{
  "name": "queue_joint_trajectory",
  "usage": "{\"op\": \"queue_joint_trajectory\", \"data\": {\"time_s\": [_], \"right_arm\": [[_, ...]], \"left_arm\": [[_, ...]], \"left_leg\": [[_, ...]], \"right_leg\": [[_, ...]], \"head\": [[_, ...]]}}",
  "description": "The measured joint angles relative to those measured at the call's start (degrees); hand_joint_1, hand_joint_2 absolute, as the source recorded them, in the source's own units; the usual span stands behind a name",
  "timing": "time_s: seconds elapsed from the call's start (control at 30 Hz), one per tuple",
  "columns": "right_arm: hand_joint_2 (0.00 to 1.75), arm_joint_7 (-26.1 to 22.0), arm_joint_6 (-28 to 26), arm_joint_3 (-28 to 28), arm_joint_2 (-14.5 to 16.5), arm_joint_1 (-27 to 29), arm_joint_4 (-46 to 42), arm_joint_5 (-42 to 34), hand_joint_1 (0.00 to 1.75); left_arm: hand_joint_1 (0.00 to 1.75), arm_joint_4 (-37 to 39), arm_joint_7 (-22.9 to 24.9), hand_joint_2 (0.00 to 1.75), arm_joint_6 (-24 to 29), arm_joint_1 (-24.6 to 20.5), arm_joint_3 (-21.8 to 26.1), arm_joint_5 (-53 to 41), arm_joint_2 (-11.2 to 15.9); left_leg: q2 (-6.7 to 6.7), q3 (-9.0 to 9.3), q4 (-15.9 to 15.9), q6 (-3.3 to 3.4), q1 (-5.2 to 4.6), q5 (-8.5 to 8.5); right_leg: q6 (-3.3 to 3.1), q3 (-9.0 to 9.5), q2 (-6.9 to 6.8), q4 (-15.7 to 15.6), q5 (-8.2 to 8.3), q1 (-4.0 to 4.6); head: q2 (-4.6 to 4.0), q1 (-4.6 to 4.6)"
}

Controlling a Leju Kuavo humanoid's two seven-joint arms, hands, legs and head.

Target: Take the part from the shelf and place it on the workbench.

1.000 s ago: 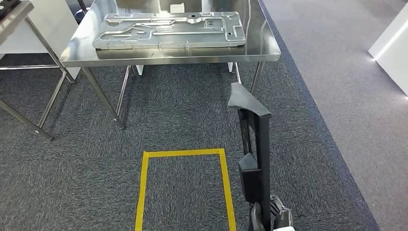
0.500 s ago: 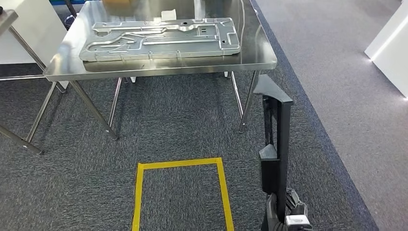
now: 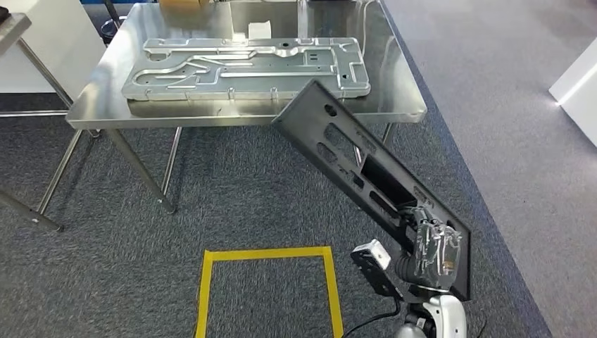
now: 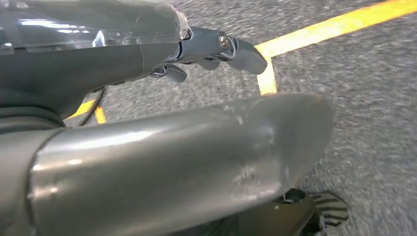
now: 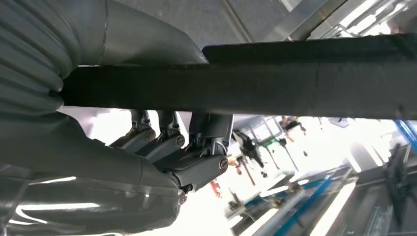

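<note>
Part (image 3: 366, 169), a long black panel with cut-outs, slants from 5 o'clock up toward the workbench (image 3: 394, 98) edge at 12. Right hand (image 3: 433, 246) clasps its lower end; left hand (image 4: 216, 46) hangs with fingers loosely apart, holding nothing.

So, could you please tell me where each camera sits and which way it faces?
Head view: high on the body, looking forward and down at the steel workbench; the right hand grips the black part.
Left wrist view: behind the left hand, facing carpet and yellow tape.
Right wrist view: behind the right hand, along the black part.
Head and right wrist views share that part.
</note>
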Motion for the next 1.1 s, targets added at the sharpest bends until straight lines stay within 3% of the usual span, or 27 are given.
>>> {"op": "queue_joint_trajectory", "data": {"time_s": [0.1,0.17,0.23,0.27,0.3,0.33,0.37,0.43,0.47,0.5,0.57,0.6,0.67,0.7,0.77,0.8,0.83,0.87,0.97,1.0,1.03,1.1], "right_arm": [[1.75,6.03,2.14,6.27,-2.02,-4.3,1.99,9.13,1.75],[1.75,12.29,3.73,11.73,-4.8,-8.06,4.43,11.49,1.75],[1.75,17.16,4.59,16.8,-7.79,-11.71,7.04,12.01,1.75],[1.75,18.38,4.83,18.97,-9.04,-13.14,8.25,12.1,1.75],[1.75,18.99,5.05,20.92,-10.12,-14.26,9.34,12.15,1.75],[1.75,19.3,5.29,22.63,-11.07,-15.16,10.35,12.17,1.75],[1.75,19.55,5.54,24.07,-11.9,-15.88,11.28,12.18,1.75],[1.75,20.19,6.06,26.17,-13.42,-17.34,12.9,12.18,1.75],[1.75,20.56,6.3,27.09,-14.2,-18.12,13.59,12.18,1.75],[1.75,20.86,6.51,27.92,-14.92,-18.84,14.19,12.19,1.75],[1.75,21.13,6.75,29.23,-16.03,-20.03,14.98,12.21,1.75],[1.75,21.14,6.8,29.71,-16.39,-20.49,15.26,12.22,1.75],[1.75,20.97,6.93,30.61,-17.11,-21.42,15.81,12.22,1.75],[1.75,20.78,7.05,31.03,-17.47,-21.85,16.19,12.22,1.75],[1.75,20.31,7.35,31.8,-18.12,-22.56,17.13,12.22,1.75],[1.75,20.09,7.45,32.13,-18.39,-22.77,17.6,12.22,1.75],[1.75,19.91,7.52,32.4,-18.59,-22.91,17.98,12.22,1.75],[1.75,19.77,7.55,32.6,-18.74,-23.01,18.27,12.22,1.75],[1.75,19.5,7.77,33.04,-19.04,-23.58,19.11,12.22,1.75],[1.75,19.45,7.92,33.27,-19.14,-23.94,19.49,12.22,1.75],[1.75,19.5,8.04,33.63,-19.23,-24.36,19.96,12.22,1.75],[1.75,19.98,8.11,34.69,-19.33,-25.45,20.96,12.23,1.75]], "left_arm": [[0.0,0.04,0.1,0.0,-0.38,-0.36,-0.78,-0.86,0.22],[0.0,0.04,0.24,0.0,-0.69,-0.76,-1.19,-1.29,0.36],[0.0,0.04,0.49,0.0,-0.9,-0.96,-1.51,-1.59,0.37],[0.0,0.04,0.62,0.0,-0.93,-0.9,-1.68,-1.69,0.38],[0.0,0.04,0.75,0.0,-0.96,-0.79,-1.84,-1.78,0.4],[0.0,0.04,0.86,0.0,-0.96,-0.68,-1.99,-1.87,0.44],[0.0,0.05,0.95,0.0,-0.96,-0.59,-2.14,-1.92,0.49],[0.0,0.09,1.09,0.0,-1.02,-0.35,-2.3,-2.03,0.55],[0.0,0.1,1.16,0.0,-1.05,-0.29,-2.36,-2.08,0.56],[0.0,0.12,1.23,0.0,-1.09,-0.23,-2.4,-2.12,0.57],[0.0,0.13,1.32,0.0,-1.11,-0.37,-2.49,-2.16,0.57],[0.0,0.13,1.34,0.0,-1.11,-0.43,-2.52,-2.17,0.58],[0.0,0.13,1.37,0.0,-1.12,-0.61,-2.55,-2.18,0.63],[0.0,0.13,1.4,0.0,-1.17,-0.67,-2.56,-2.21,0.67],[0.0,0.13,1.49,0.0,-1.34,-0.74,-2.59,-2.29,0.69],[0.0,0.13,1.52,0.0,-1.45,-0.72,-2.61,-2.33,0.7],[0.0,0.13,1.56,0.0,-1.54,-0.7,-2.63,-2.34,0.7],[0.0,0.13,1.58,0.0,-1.62,-0.68,-2.65,-2.35,0.69],[0.0,0.32,1.6,0.0,-1.78,-0.66,-2.79,-2.46,0.47],[0.0,0.41,1.61,0.0,-1.81,-0.69,-2.85,-2.5,0.4],[0.0,0.5,1.62,0.0,-1.84,-0.77,-2.91,-2.53,0.37],[0.0,0.5,1.66,0.0,-1.85,-0.9,-3.03,-2.55,0.54]], "left_leg": [[0.2,-0.15,2.25,-1.07,0.0,1.18],[0.35,-3.52,7.71,-1.58,0.15,1.05],[0.5,-8.43,13.52,-2.02,0.35,-1.84],[0.59,-10.44,14.94,-2.2,0.47,-3.66],[0.68,-11.84,14.98,-2.35,0.57,-4.85],[0.76,-12.6,13.57,-2.46,0.66,-4.74],[0.82,-12.81,10.96,-2.46,0.74,-2.86],[1.03,-12.81,5.03,-2.17,0.7,4.74],[1.12,-12.68,3.29,-1.82,0.57,7.7],[1.15,-12.57,2.46,-1.4,0.42,9.44],[1.03,-11.79,2.2,-0.51,0.26,9.19],[0.96,-11.24,1.84,-0.12,0.31,9.02],[0.87,-9.79,0.97,0.57,0.41,8.51],[0.85,-9.06,0.62,0.84,0.38,8.09],[0.71,-7.57,0.27,1.14,0.26,6.99],[0.6,-6.7,0.23,1.19,0.18,6.31],[0.46,-5.79,0.21,1.21,0.08,5.6],[0.34,-4.75,0.2,1.18,-0.06,4.83],[0.06,-2.5,0.06,0.82,-0.35,2.66],[-0.01,-2.12,-0.19,0.56,-0.35,2.18],[-0.05,-1.66,-0.2,0.22,-0.4,2.04],[0.0,-1.58,0.71,-0.42,-0.41,2.42]], "right_leg": [[-0.98,1.98,0.32,-1.49,-0.7,-0.34],[-1.53,3.75,0.24,-2.39,-1.34,-0.55],[-1.76,5.13,0.17,-2.67,-2.36,-0.57],[-1.74,5.86,0.22,-2.7,-2.99,-0.58],[-1.67,6.73,0.29,-2.71,-3.7,-0.6],[-1.54,7.74,0.34,-2.7,-4.49,-0.62],[-1.35,8.77,0.32,-2.7,-5.3,-0.64],[-0.8,10.43,0.25,-2.59,-6.93,-0.61],[-0.41,10.92,0.24,-2.54,-7.65,-0.57],[0.03,11.34,0.27,-2.48,-8.17,-0.51],[0.9,11.58,0.29,-1.89,-8.14,-0.54],[1.19,11.07,0.22,-0.54,-7.51,-0.59],[1.6,7.52,0.05,5.08,-6.67,-0.67],[1.73,4.9,-0.02,8.58,-7.27,-0.68],[1.91,-0.07,-0.04,13.28,-10.46,-0.62],[1.85,-1.64,-0.04,13.56,-11.79,-0.57],[1.68,-2.45,-0.04,12.5,-12.06,-0.5],[1.31,-2.56,-0.05,10.02,-10.79,-0.34],[-0.61,-1.51,0.08,0.7,-0.65,0.68],[-1.05,-1.29,0.1,-0.83,1.58,0.93],[-1.3,-1.09,0.16,-1.44,2.26,1.05],[-1.61,0.13,0.14,-2.32,1.71,0.75]], "head": [[0.0,-0.15],[0.01,-0.41],[0.01,-0.58],[0.01,-0.57],[0.0,-0.61],[0.0,-0.63],[-0.01,-0.65],[-0.01,-0.73],[-0.01,-0.75],[-0.01,-0.79],[-0.01,-0.87],[-0.01,-0.91],[-0.01,-0.89],[-0.01,-0.87],[-0.01,-0.88],[-0.01,-0.87],[-0.01,-0.87],[-0.01,-0.86],[-0.01,-1.09],[-0.01,-1.17],[-0.01,-1.25],[0.0,-1.19]]}}
